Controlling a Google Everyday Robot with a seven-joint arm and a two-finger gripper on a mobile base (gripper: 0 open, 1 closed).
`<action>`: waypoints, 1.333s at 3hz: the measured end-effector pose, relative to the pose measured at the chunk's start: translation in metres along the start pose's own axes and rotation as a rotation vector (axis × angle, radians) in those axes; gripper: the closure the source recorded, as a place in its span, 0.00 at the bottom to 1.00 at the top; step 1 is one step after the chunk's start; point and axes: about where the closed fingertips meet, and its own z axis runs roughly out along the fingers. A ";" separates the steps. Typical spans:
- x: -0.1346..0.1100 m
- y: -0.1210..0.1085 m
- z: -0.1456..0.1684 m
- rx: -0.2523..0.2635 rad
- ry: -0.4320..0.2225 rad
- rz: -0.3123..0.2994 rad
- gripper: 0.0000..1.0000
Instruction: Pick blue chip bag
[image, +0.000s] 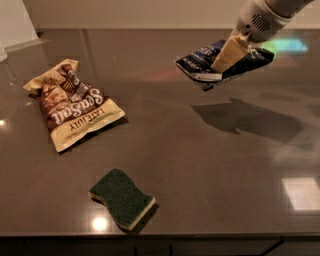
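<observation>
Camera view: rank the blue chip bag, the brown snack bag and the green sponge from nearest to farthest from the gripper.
1. blue chip bag: clamped in the gripper, held above the table at upper right.
2. brown snack bag, far left, and green sponge, front left: both far off, too close to call.

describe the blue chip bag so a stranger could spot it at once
Above the far right of the dark countertop hangs the gripper. Clamped in it, off the surface, is the blue chip bag: small and navy, unlike the larger brown bag lying at left.
</observation>
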 end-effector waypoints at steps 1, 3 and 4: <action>-0.014 -0.004 -0.017 0.015 -0.025 -0.040 1.00; -0.034 -0.002 -0.041 -0.017 -0.104 -0.135 1.00; -0.034 -0.002 -0.041 -0.017 -0.104 -0.135 1.00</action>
